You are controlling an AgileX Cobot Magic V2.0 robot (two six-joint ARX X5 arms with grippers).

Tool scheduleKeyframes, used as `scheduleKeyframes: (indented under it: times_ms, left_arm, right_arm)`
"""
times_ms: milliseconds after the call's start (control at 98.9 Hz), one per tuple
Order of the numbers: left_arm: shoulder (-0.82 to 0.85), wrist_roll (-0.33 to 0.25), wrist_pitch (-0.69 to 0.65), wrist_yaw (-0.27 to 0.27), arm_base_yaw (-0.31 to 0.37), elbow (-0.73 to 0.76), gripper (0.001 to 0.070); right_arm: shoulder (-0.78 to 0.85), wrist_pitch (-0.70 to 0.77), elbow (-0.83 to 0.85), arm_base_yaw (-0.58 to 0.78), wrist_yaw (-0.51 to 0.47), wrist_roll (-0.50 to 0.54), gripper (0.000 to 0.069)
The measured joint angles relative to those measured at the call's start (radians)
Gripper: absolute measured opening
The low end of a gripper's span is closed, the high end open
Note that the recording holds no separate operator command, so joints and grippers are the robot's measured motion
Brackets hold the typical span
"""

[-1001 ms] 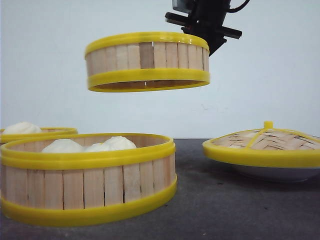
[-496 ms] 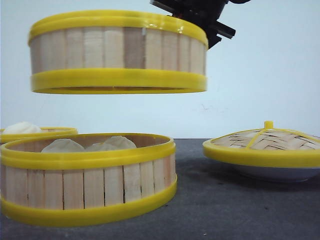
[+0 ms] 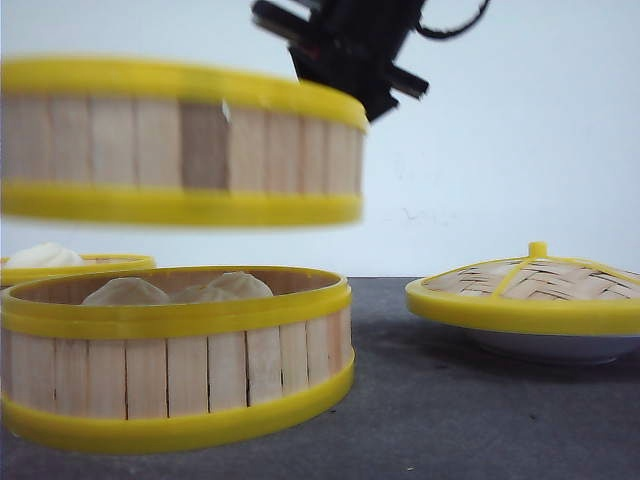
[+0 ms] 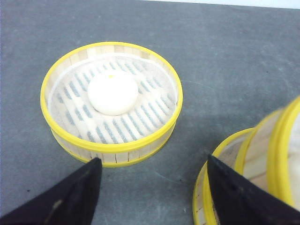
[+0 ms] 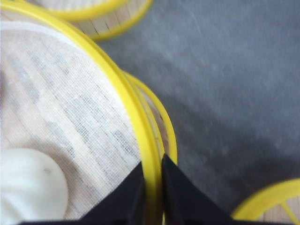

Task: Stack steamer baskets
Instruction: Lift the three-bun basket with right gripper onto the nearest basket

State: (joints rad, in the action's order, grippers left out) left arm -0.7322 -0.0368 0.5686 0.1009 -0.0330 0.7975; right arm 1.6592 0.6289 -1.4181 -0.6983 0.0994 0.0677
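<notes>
My right gripper [image 5: 152,161] is shut on the yellow rim of a steamer basket [image 3: 170,140], which hangs in the air, blurred, above a second steamer basket [image 3: 175,360] that stands on the table with white buns in it. The held basket [image 5: 61,103] has a cloth liner and a bun [image 5: 26,187], and the lower basket's rim [image 5: 164,119] shows just beneath it. A third steamer basket [image 4: 111,101] with one bun stands apart on the table. My left gripper [image 4: 153,159] hovers open near it, with nothing between its fingers.
A domed woven lid [image 3: 530,285] with a yellow rim rests on a white plate [image 3: 545,348] at the right. The dark grey table [image 4: 225,61] lies between the baskets and the lid. A pale wall stands behind.
The held basket has travelled left and nearer the front camera, sinking a little, and now hangs over the basket with buns. The right arm moved left with it.
</notes>
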Motion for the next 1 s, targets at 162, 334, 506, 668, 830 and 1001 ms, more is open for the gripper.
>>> scheduleKeyframes:
  times_ms: [162, 334, 506, 668, 830, 1001]
  left_arm:
    - [0.0, 0.0, 0.0, 0.0, 0.0, 0.0, 0.0432]
    - [0.0, 0.0, 0.0, 0.0, 0.0, 0.0, 0.0432]
    - [0.0, 0.0, 0.0, 0.0, 0.0, 0.0, 0.0432]
    - [0.0, 0.0, 0.0, 0.0, 0.0, 0.0, 0.0432]
    - [-0.001, 0.0, 0.0, 0.0, 0.0, 0.0, 0.0432]
    - [-0.001, 0.0, 0.0, 0.0, 0.0, 0.0, 0.0432]
  right_arm:
    - [0.003, -0.027, 0.025, 0.006, -0.005, 0.0, 0.0026]
    - [0.028, -0.068, 0.025, 0.0, 0.013, 0.003, 0.0025]
    - [0.063, -0.082, 0.027, 0.0, 0.017, 0.008, 0.0026]
    - [0.064, -0.128, 0.027, 0.0, 0.018, 0.008, 0.0025]
    - [0.064, -0.129, 0.027, -0.001, 0.018, 0.009, 0.0026]
    - [0.066, -0.124, 0.027, -0.001, 0.017, 0.01, 0.0026]
